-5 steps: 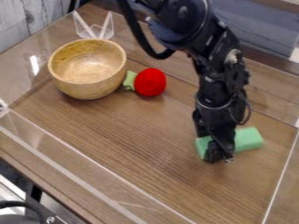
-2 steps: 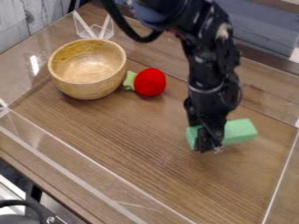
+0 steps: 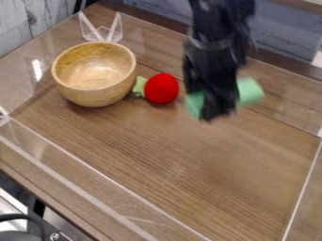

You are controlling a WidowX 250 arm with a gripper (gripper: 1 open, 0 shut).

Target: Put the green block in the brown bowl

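The green block (image 3: 251,91) is off the table, carried in the air with my gripper (image 3: 212,105) shut on it. Motion blurs both; mint-green ends stick out on either side of the fingers. The arm reaches down from the top of the view. The brown bowl (image 3: 94,73) stands on the table at the left, empty, well to the left of the gripper and block.
A red ball (image 3: 161,88) with a small pale-green piece (image 3: 138,87) on its left side lies between the bowl and the gripper. Clear plastic walls (image 3: 75,160) edge the wooden table at the front and left.
The gripper has lifted the green block off the table at the right and carried it up and to the left, toward the red ball and the bowl.
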